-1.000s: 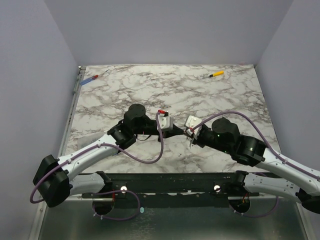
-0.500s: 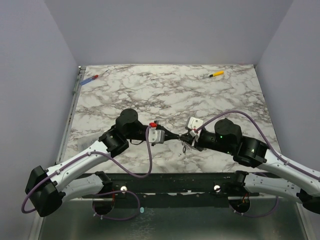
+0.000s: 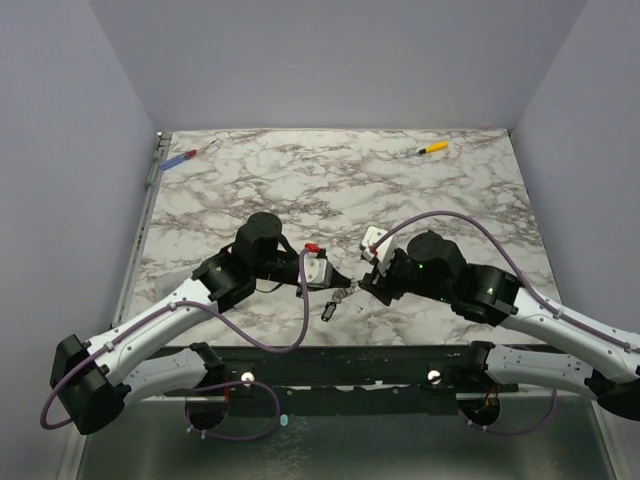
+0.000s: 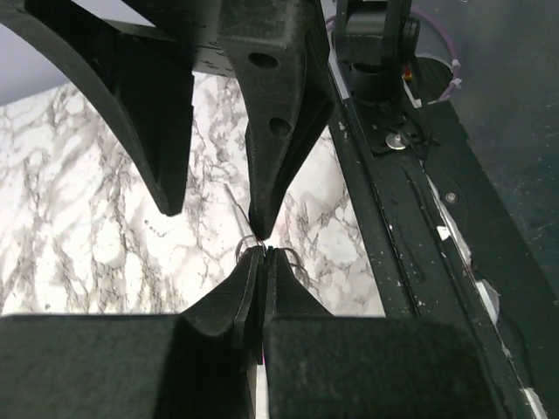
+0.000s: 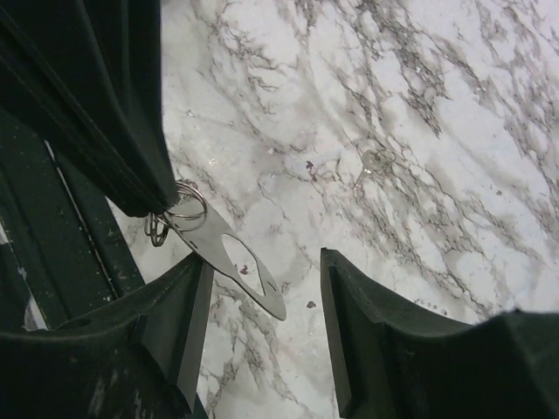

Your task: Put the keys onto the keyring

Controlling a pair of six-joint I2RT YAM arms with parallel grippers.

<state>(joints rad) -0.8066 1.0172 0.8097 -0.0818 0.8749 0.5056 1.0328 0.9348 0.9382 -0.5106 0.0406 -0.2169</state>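
Observation:
My left gripper [image 3: 338, 284] [image 4: 263, 251] is shut on the keyring [image 4: 248, 243], whose thin wire loops stick out on both sides of the tips. In the right wrist view the keyring [image 5: 181, 211] hangs from the left arm's dark fingertips, and a flat silver key [image 5: 238, 262] with a long slot dangles from it above the marble. My right gripper [image 3: 360, 284] [image 5: 260, 292] stands open beside that key, its fingers [image 5: 179, 319] apart from the blade. From the top, the key [image 3: 329, 309] shows as a small dark piece just below the two gripper tips.
A yellow-handled tool [image 3: 432, 149] lies at the far right of the marble table [image 3: 300, 190], and a blue-and-red tool [image 3: 180, 158] at the far left. The black base rail [image 3: 340, 365] runs along the near edge, close under both grippers.
My right gripper has gone from shut to open and let go of the key, which now hangs from the keyring. My left gripper's tips have shifted left and toward the near edge.

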